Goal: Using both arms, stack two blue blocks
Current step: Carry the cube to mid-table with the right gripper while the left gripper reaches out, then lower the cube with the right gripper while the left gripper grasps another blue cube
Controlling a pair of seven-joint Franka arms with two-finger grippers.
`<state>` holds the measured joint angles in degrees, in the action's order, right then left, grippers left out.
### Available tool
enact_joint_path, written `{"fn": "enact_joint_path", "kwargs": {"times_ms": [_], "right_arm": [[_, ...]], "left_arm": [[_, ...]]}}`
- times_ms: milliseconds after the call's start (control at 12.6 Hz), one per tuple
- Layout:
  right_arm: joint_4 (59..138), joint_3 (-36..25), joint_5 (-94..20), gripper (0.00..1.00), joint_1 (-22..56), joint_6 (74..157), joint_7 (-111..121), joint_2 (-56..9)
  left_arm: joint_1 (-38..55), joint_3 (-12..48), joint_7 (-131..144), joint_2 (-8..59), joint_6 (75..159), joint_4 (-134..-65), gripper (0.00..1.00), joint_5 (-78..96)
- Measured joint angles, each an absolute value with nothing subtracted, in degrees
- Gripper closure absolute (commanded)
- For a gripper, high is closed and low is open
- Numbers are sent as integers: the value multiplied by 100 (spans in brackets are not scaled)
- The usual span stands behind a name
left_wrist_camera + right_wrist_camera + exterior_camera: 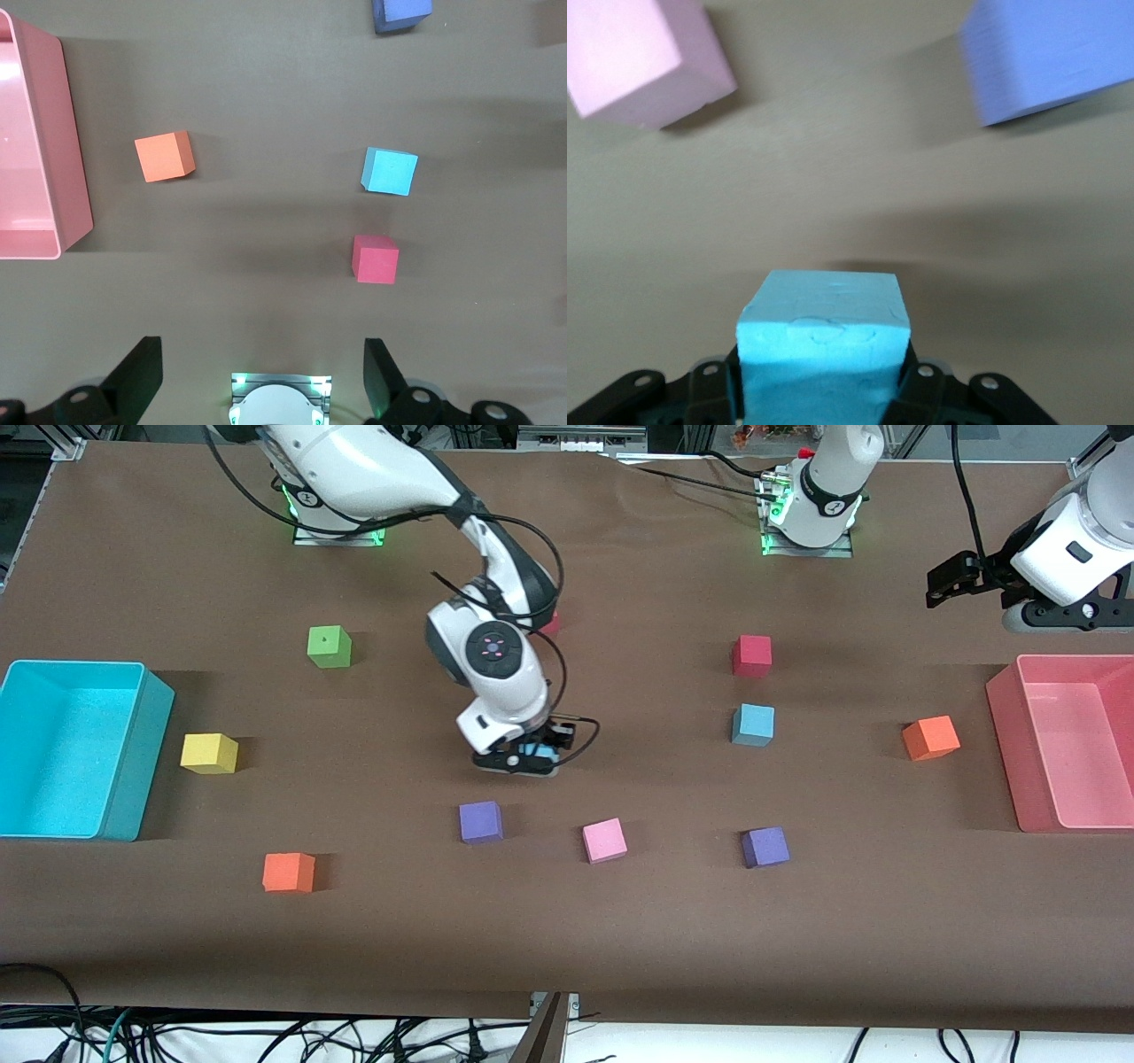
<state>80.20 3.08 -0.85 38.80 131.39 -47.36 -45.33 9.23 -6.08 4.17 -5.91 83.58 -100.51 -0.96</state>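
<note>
My right gripper (530, 759) is shut on a light sky-blue block (535, 751), low over the middle of the table. In the right wrist view the block (824, 332) sits between the black fingers (921, 390). The second blue block (753, 724) rests on the table toward the left arm's end, just nearer to the front camera than a red cube (751, 655). It also shows in the left wrist view (391, 171). My left gripper (937, 589) is open and empty, waiting high over the table edge above the pink bin; its fingers (142, 376) stand wide apart.
A purple cube (481, 821) and a pink cube (604, 840) lie just nearer to the front camera than the right gripper. Another purple cube (765, 847), two orange cubes (930, 738) (288, 872), a yellow cube (209, 753) and a green cube (329, 646) are scattered. A cyan bin (133, 779) and a pink bin (1005, 726) stand at the table's ends.
</note>
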Motion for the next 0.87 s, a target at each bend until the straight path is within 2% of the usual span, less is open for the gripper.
{"fn": "enact_joint_path", "kwargs": {"times_ms": [316,395,475,633,870], "right_arm": [[7714,305,-85,63,4067,13663,-4724,-5133],[7681,316,-85,49,4080,13663,-4701,-5147],[7655,346,-85,1,4091,13661,-4683,-5147],[7637,364,-83,1,4127,13660,-4649,-5147],[7603,362,-77,1,4136,13660,-4366,-5142]], "left_arm": [[971,-452,872,-241,8624,-10058,0,241],[1007,-281,1110,-85,8794,-10063,0,271],[1069,-88,1314,84,8965,-10075,0,276],[1182,247,1525,402,9446,-10195,0,277],[1247,445,1548,757,10881,-10865,0,277]]}}
